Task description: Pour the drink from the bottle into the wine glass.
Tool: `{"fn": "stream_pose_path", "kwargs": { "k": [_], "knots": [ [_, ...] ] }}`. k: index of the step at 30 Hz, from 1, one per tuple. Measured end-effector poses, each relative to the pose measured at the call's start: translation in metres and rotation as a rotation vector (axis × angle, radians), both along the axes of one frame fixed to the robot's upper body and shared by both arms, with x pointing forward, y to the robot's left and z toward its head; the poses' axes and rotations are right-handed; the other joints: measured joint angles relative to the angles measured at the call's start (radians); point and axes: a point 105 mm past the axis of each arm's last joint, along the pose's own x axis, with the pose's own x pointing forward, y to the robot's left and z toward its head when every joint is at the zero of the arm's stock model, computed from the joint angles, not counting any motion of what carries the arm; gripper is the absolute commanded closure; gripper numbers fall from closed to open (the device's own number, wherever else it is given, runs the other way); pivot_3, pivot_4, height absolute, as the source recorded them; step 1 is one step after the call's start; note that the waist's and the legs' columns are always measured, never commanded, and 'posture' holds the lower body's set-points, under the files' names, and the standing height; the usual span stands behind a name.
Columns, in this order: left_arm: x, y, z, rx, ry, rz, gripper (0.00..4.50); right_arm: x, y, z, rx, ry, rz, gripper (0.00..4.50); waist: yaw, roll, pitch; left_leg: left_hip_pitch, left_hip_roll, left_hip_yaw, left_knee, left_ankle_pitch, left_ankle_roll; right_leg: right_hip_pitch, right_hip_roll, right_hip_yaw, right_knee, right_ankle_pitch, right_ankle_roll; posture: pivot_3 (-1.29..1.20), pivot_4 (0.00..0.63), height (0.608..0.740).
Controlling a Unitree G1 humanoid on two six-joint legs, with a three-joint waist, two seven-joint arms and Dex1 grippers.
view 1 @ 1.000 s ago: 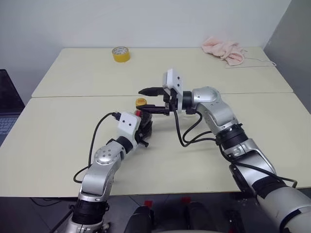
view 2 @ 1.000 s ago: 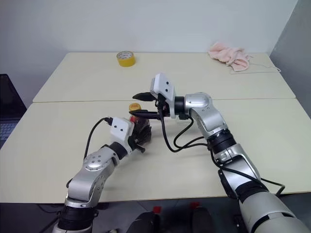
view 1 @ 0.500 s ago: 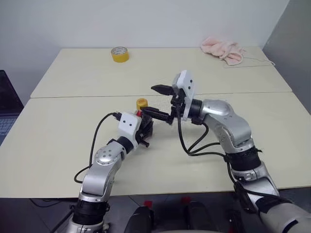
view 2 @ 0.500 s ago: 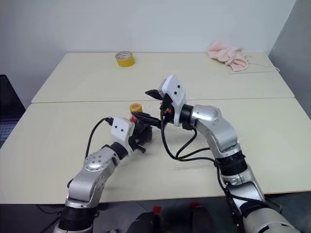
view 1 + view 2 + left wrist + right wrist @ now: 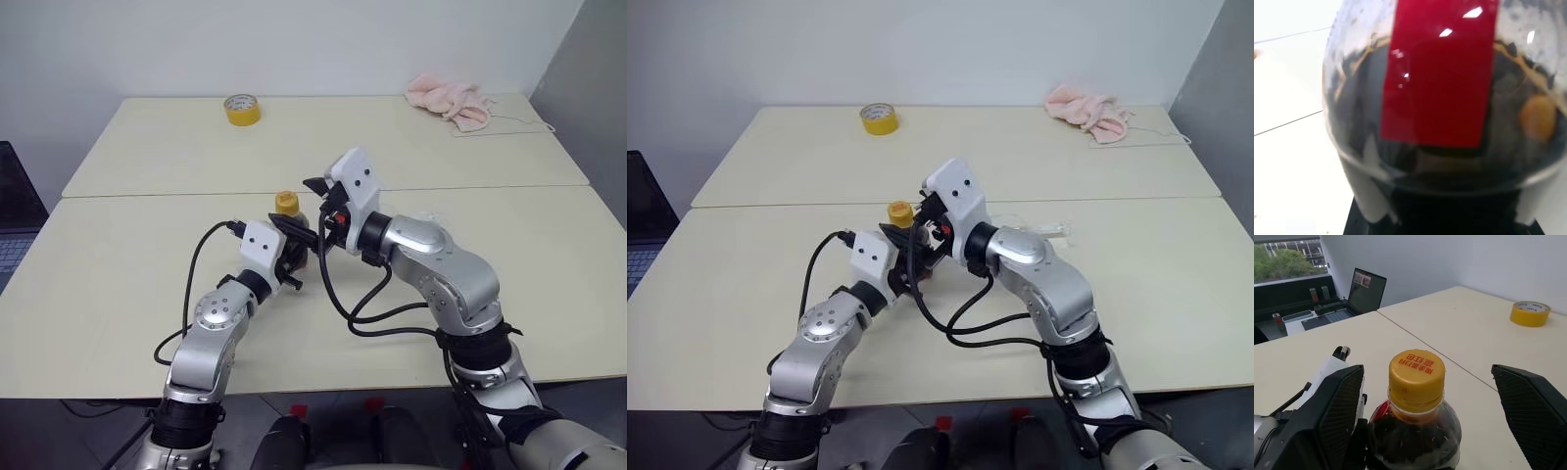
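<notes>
The bottle stands upright on the near table, and my left gripper is shut on its body. The dark drink fills it up to the red neck label. Its yellow-orange cap is screwed on. My right gripper hovers open at cap height, with one black finger on each side of the cap and not touching it. Just behind my right forearm a bit of clear glass shows, the wine glass; the arm hides most of it.
A yellow tape roll lies at the back left of the far table, and a pink cloth at its back right. A laptop stands off the left side. A seam separates the two tables.
My right gripper has opened wider, turned and drawn back toward the bottle, so its fingers now flank the cap. The left gripper and the bottle have stayed in place.
</notes>
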Motion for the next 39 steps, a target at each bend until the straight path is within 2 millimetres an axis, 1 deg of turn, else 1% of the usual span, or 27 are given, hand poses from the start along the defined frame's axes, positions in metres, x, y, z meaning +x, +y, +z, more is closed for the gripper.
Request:
{"fn": "stream_pose_path", "kwargs": {
  "k": [8,11,17,19,28,39],
  "knots": [
    [0.001,0.001,0.000,0.006,-0.004,0.011,3.50,0.000,0.003,0.003,0.022,0.000,-0.014,0.03,0.000,0.000,0.000,0.000,0.000,0.000,0.000,0.000,0.000,0.000,0.000,0.000,0.000,0.000,0.000,0.00,0.150,0.740],
    [0.001,0.001,0.000,0.006,-0.004,0.014,3.50,0.000,0.004,0.003,0.026,0.001,-0.015,0.61,0.000,0.000,0.000,0.000,0.000,0.000,0.000,0.000,0.000,0.000,0.000,0.000,0.000,0.000,0.000,0.00,0.150,0.740],
    [0.001,0.001,0.000,0.007,-0.004,0.016,3.50,-0.001,0.005,0.003,0.027,0.004,-0.014,2.72,-0.001,0.000,0.000,0.000,0.000,0.000,0.000,0.000,0.000,0.000,0.000,0.000,0.000,0.000,0.000,0.00,0.150,0.740],
    [0.001,0.001,0.000,0.007,-0.004,0.016,3.50,-0.001,0.006,0.002,0.026,0.004,-0.009,3.29,-0.001,0.000,0.000,0.000,0.000,0.000,0.000,0.000,0.000,0.000,0.000,0.000,0.000,0.000,0.000,0.00,0.150,0.740],
    [0.001,0.001,-0.001,0.007,-0.003,0.014,3.52,0.000,0.002,0.001,0.007,-0.015,0.014,3.29,-0.001,0.000,0.000,0.000,0.000,0.000,0.000,0.000,0.000,0.000,0.000,0.000,0.000,0.000,0.000,0.00,0.150,0.740],
    [0.000,0.003,-0.004,0.009,0.007,0.027,3.53,0.018,0.000,0.000,-0.071,-0.070,0.267,3.29,-0.001,0.000,0.000,0.000,0.000,0.001,0.000,0.000,0.000,0.000,0.000,0.000,0.000,0.000,0.000,0.00,0.150,0.740]
  ]
}}
